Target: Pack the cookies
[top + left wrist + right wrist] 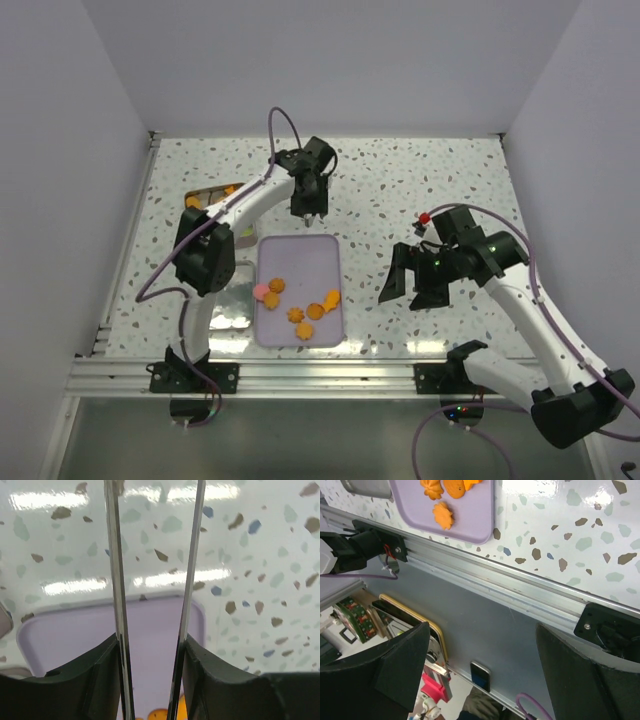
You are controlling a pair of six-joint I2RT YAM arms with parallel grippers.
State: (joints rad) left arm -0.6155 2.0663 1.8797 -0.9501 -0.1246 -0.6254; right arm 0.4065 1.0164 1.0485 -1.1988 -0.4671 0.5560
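top view: the cookies (300, 305) lie scattered on the near half of a lilac tray (300, 250), mostly orange with one pink at the left. the left pincer (309, 210) hangs over the tray's far rim, so the cookies lie back toward the arms' bases from it. the right pincer (415, 282) hovers over bare tabletop (400, 180) to the right of the tray, jaws wide with nothing in them. it looks a little nearer to the cookies, but the left one carries the tool. an open tin (205, 197) with orange pieces in it sits far left, partly hidden by the left arm.

left wrist view: the left pincer (152, 680) is closed on metal tongs (117, 580). their two blades run straight away from the camera, tips out past the tray's far rim. a sliver of orange cookie shows at the bottom edge, behind the tips, so my guess is the arm must draw back and dip. nothing stands between.

right wrist view: a few orange cookies show at the top, on the tray's near corner. the table's metal rail (520, 595) crosses below them, and the wide dark fingers (385, 680) frame only empty air.
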